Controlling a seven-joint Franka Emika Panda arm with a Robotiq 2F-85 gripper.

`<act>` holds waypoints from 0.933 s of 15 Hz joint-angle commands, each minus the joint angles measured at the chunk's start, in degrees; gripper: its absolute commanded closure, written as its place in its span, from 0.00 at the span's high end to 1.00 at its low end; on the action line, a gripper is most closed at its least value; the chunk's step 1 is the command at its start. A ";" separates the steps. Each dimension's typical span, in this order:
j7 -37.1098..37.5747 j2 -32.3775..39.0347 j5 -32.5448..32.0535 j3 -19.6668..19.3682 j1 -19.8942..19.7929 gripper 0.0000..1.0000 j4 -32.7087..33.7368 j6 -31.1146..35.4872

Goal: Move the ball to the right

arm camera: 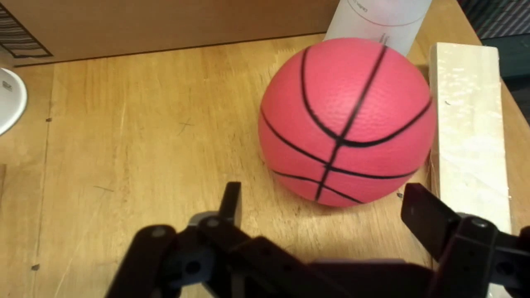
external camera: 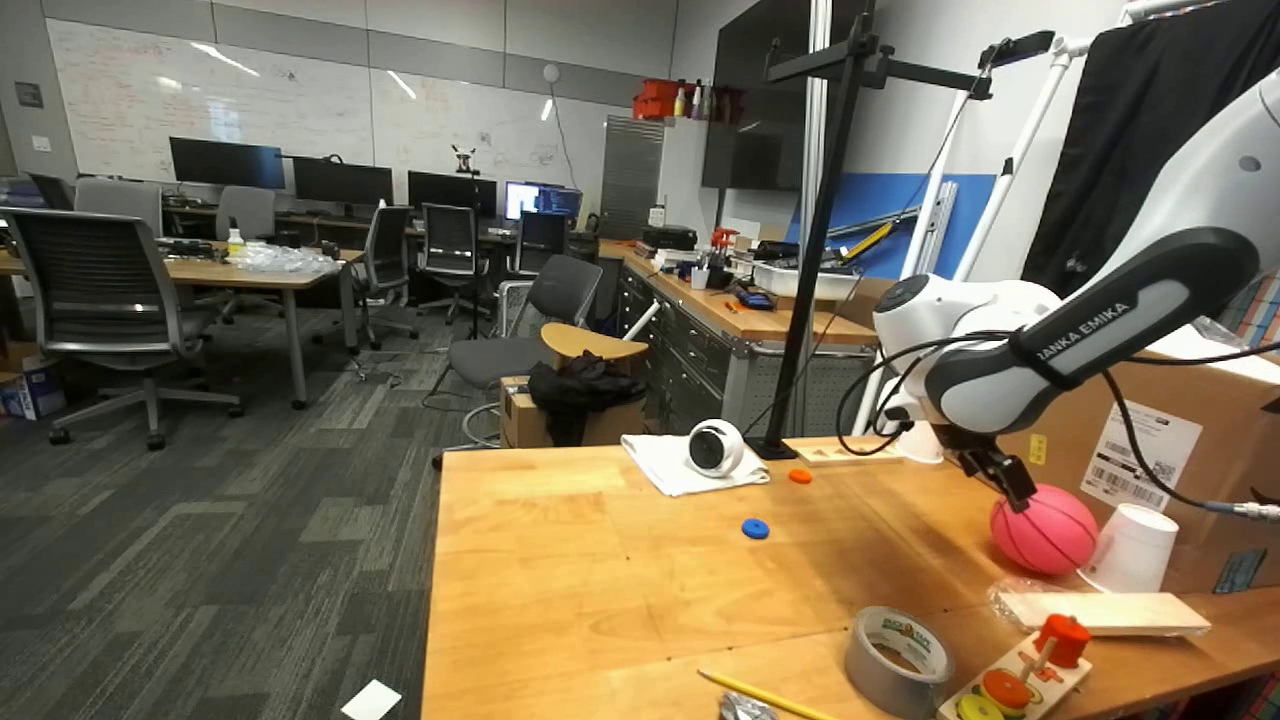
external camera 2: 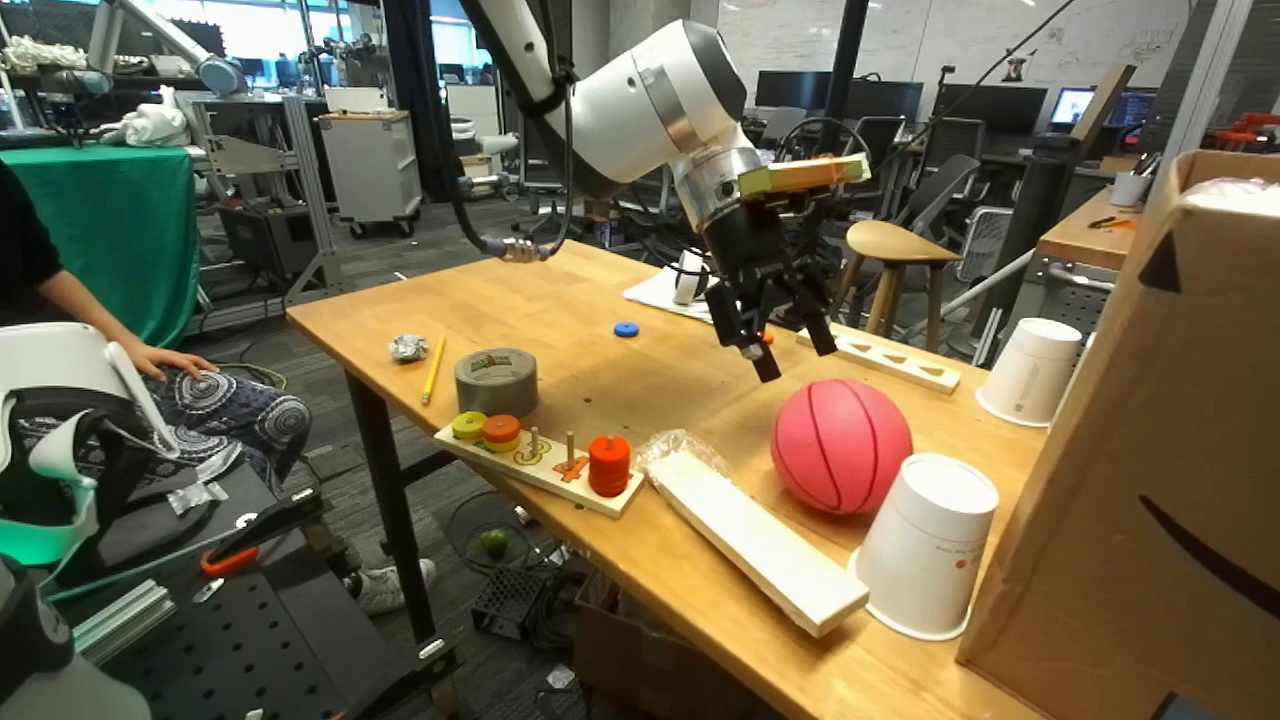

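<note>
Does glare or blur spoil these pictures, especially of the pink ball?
In an exterior view, light streaks glare off the whiteboard; in an exterior view, bright windows look washed out; in the wrist view, small glints speckle the wooden board, the fingers look dark and slightly soft, but the ball is clear, its black lines readable.

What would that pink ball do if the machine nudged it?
Being round, the ball would probably roll. The nearer white cup and wooden plank close by might stop it on their sides. Its faintly pebbled skin in the wrist view suggests a grippy rather than slippery surface.
</note>
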 commanded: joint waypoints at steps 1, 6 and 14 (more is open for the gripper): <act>-1.46 -3.93 3.10 1.08 0.03 1.00 -1.47 -4.01; -3.12 -4.32 4.06 0.42 -0.83 1.00 -1.57 -11.36; -4.29 -3.82 3.95 -1.31 -2.34 1.00 -0.41 -28.33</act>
